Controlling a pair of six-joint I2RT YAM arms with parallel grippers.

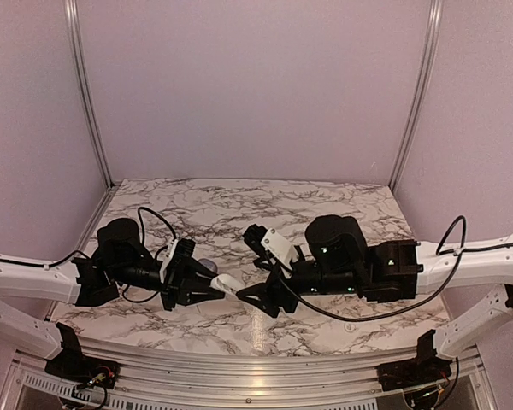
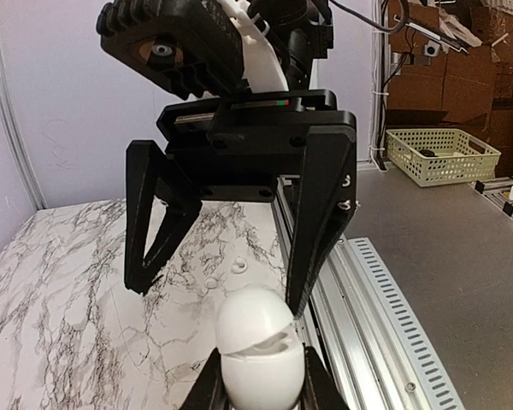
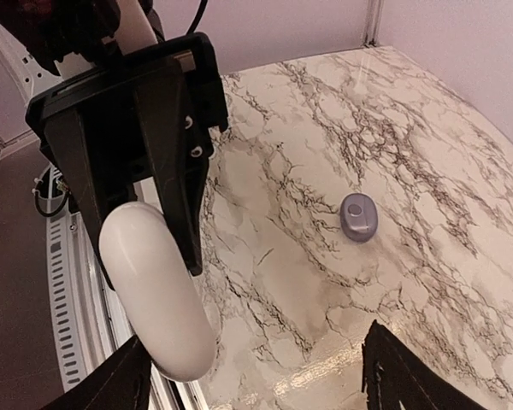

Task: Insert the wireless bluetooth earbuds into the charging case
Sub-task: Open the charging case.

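My left gripper point(image 1: 207, 286) is shut on the white charging case point(image 1: 227, 284) and holds it above the table near the front edge. In the left wrist view the case point(image 2: 261, 346) stands between my fingers, with a narrow gap at its seam. My right gripper point(image 1: 255, 272) is open and empty, facing the case, its jaws spread wide point(image 2: 218, 295). In the right wrist view the case point(image 3: 154, 290) hangs close to the left side of my open right gripper point(image 3: 261, 376). One small grey oval thing point(image 3: 359, 216) lies on the marble, also seen from above point(image 1: 207, 264). Both earbuds are visible.
Marble tabletop point(image 1: 239, 205) with lavender walls behind and at the sides. An aluminium rail point(image 2: 368, 307) runs along the near edge. Two tiny white earbuds point(image 2: 238, 266) lie on the marble. A cream basket point(image 2: 440, 154) stands off the table.
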